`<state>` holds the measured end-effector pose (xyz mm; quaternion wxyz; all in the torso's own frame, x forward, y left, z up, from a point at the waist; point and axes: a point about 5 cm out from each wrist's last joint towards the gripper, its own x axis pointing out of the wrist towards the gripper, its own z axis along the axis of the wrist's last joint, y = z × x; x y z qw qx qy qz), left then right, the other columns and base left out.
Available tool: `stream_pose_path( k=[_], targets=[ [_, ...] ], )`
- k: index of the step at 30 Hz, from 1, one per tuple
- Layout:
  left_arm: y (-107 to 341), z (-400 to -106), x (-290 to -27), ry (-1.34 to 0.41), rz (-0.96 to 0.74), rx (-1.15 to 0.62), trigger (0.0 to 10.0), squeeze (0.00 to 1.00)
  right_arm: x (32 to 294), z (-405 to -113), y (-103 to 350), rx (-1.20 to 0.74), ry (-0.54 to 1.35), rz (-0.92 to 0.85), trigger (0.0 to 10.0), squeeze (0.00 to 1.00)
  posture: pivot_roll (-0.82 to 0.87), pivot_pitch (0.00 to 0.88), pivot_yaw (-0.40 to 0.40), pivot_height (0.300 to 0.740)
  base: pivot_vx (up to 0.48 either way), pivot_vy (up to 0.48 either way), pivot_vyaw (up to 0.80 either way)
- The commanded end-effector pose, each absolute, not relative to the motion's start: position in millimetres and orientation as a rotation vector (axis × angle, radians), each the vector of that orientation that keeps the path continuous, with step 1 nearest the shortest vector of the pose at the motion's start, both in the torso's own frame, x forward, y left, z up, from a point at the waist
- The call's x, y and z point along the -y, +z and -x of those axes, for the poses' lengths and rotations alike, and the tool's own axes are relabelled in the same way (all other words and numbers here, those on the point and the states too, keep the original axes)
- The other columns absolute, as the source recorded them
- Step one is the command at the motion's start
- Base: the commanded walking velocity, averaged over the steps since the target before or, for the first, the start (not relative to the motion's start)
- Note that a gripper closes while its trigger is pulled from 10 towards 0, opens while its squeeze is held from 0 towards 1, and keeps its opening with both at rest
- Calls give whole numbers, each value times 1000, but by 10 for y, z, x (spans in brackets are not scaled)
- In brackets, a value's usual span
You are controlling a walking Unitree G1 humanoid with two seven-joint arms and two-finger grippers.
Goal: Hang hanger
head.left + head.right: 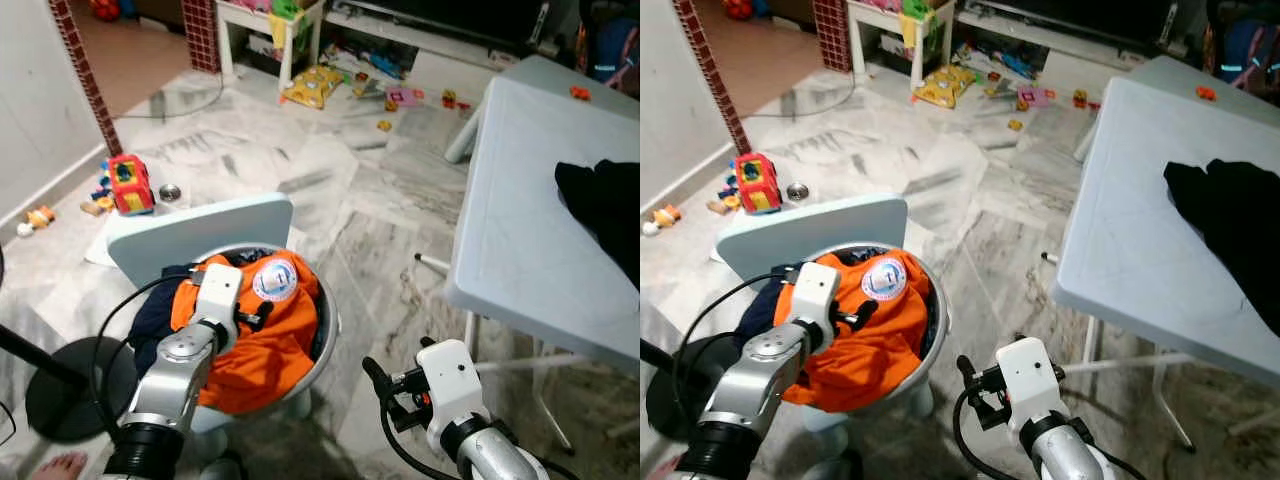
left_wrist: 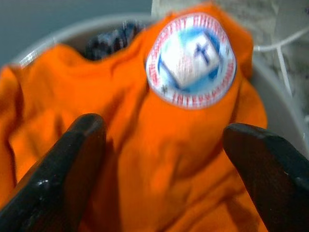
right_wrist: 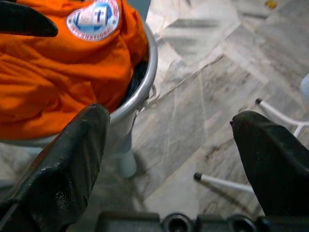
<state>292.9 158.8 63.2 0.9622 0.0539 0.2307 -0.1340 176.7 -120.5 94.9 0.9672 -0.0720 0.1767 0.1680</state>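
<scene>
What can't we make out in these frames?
- Dark clothes in the basin: mostly buried under the orange shirt, eye views.
- Badge lettering: blurred, left wrist view.
- Black garment on the white table: cut off by the frame edge.
- Left gripper: its wrist block hides the fingertips in the eye views.
- Toys on the floor: too small to tell apart.
</scene>
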Motion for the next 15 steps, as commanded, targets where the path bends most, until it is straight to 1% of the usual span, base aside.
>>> stream_pose_path(
  k=[1, 5, 8, 9, 10, 11, 12, 15],
  targets=[
    [657, -2896, -1570, -284, -116, -474, 10000, 0, 1195, -1737, 970, -355, 336, 145, 10000, 0, 28, 221, -153, 740, 0, 0, 0],
    [686, -2860, -1621, -280, -136, -487, 10000, 0, 1168, -1714, 943, -367, 338, 139, 10000, 0, 39, 242, -151, 740, 0, 0, 0],
    [703, -2928, -1635, -290, -155, -490, 10000, 0, 1174, -1721, 928, -373, 329, 133, 10000, 0, 38, 251, -146, 740, 0, 0, 0],
    [697, -2961, -1631, -302, -153, -499, 8314, 0, 1179, -1719, 926, -374, 322, 129, 10000, 0, 37, 252, -146, 740, 0, 0, 0],
    [699, -3012, -1611, -320, -155, -500, 2745, 0, 1185, -1719, 922, -375, 313, 127, 10000, 0, 34, 252, -140, 740, 0, 0, 0],
    [702, -3023, -1607, -324, -155, -501, 2745, 0, 1186, -1719, 921, -375, 311, 127, 10000, 0, 34, 252, -140, 740, 0, 0, 0],
    [707, -3056, -1589, -338, -159, -492, 0, 0, 1185, -1719, 921, -374, 308, 126, 10000, 0, 31, 252, -138, 740, 0, 0, 0],
    [692, -3151, -1506, -396, -179, -497, 0, 0, 1181, -1732, 922, -371, 301, 125, 10000, 0, 18, 244, -128, 740, 0, 0, 0]
  ],
)
